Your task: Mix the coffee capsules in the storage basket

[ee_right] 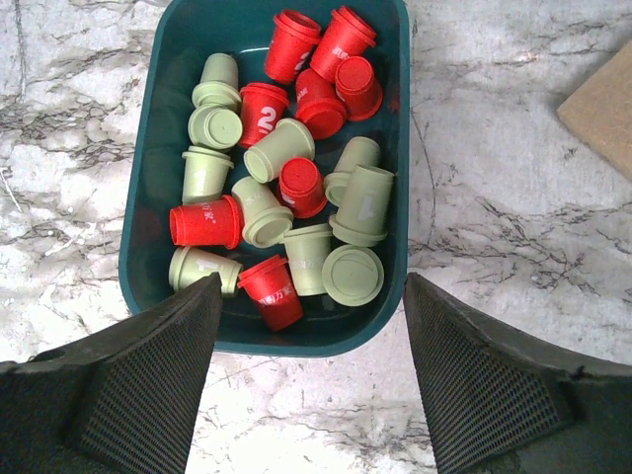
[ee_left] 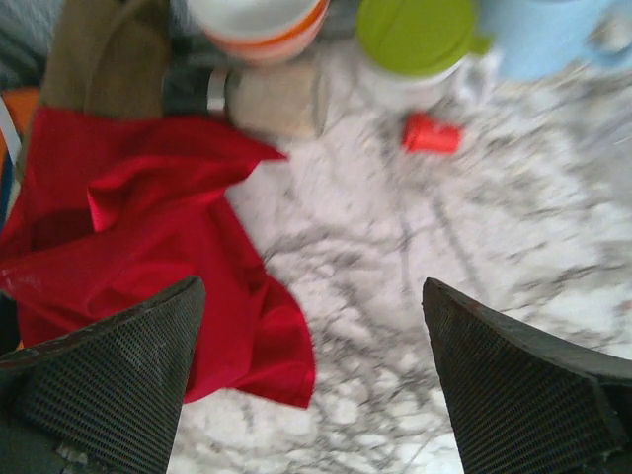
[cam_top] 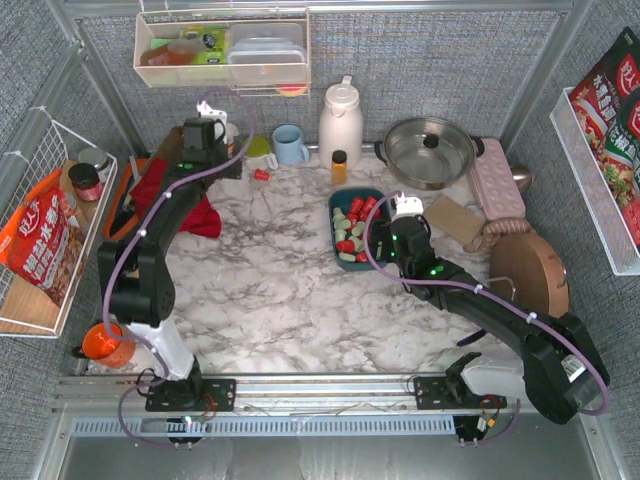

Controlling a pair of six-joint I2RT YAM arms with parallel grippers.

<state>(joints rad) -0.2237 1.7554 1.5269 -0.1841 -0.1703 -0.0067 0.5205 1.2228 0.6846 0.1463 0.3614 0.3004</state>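
Right gripper point(ee_right: 311, 288) hung with its fingers spread wide above the near end of the storage basket point(ee_right: 146, 237), gripping nothing. Red and pale green coffee capsules point(ee_right: 279, 148) lay jumbled inside the basket, which sat on the marble table point(ee_right: 513, 247). Left gripper point(ee_left: 311, 291) was likewise spread and empty above the tabletop, beside a red cloth point(ee_left: 148, 217); beyond it, a lone red capsule point(ee_left: 432, 133) lay on its side.

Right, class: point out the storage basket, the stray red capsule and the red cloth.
storage basket point(ee_right: 176, 54): right wrist view, bare inner corner.
stray red capsule point(ee_left: 432, 133): left wrist view, its side.
red cloth point(ee_left: 148, 207): left wrist view, middle.
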